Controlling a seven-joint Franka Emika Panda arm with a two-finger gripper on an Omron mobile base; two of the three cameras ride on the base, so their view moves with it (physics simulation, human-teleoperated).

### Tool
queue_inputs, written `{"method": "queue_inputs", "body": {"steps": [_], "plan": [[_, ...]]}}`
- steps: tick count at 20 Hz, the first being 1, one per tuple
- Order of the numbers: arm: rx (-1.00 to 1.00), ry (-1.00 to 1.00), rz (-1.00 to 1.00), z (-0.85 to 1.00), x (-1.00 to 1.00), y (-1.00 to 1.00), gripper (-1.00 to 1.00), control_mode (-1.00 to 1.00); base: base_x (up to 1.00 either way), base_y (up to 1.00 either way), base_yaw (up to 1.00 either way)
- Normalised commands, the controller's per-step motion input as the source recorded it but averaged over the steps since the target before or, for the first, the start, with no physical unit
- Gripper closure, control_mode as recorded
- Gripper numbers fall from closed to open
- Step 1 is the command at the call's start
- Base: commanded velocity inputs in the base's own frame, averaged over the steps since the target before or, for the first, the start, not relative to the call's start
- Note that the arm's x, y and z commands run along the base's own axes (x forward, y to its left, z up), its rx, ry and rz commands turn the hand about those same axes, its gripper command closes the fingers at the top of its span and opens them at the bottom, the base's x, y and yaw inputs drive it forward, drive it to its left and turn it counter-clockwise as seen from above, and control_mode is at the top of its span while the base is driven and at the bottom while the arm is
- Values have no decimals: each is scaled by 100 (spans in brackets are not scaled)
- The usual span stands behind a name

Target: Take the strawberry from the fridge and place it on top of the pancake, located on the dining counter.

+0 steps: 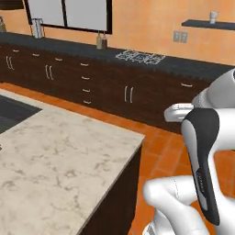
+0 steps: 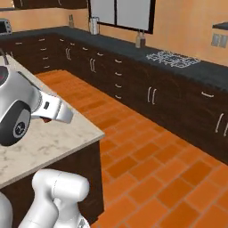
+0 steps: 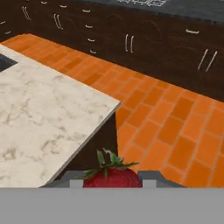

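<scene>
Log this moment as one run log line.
gripper: shut on strawberry | position: beside dining counter corner, above floor | pancake: not placed

Strawberry [image 3: 112,177]: red berry with green leafy calyx pointing up, seated between the two finger tips of the pincer [image 3: 112,180], above the orange tiled floor just beside the worktop corner. Dining worktop [image 3: 39,118]: beige marbled stone top on a dark wood base.

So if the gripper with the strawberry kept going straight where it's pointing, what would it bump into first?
Probably the orange tiled floor, just past the dining counter corner. The gripper, shut on the strawberry, aims down and forward; depth is hard to judge.
</scene>
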Motion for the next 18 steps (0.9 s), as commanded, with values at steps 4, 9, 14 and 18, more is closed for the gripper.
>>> {"method": "queue_inputs", "body": {"steps": [4,9,14,18], "plan": [[0,0,0,0,0,0,100,100,-1,-6,95],[0,0,0,0,0,0,100,100,-38,-12,81],[0,0,0,0,0,0,100,100,-46,-76,65],[0,0,0,0,0,0,100,100,-46,-92,49]]}}
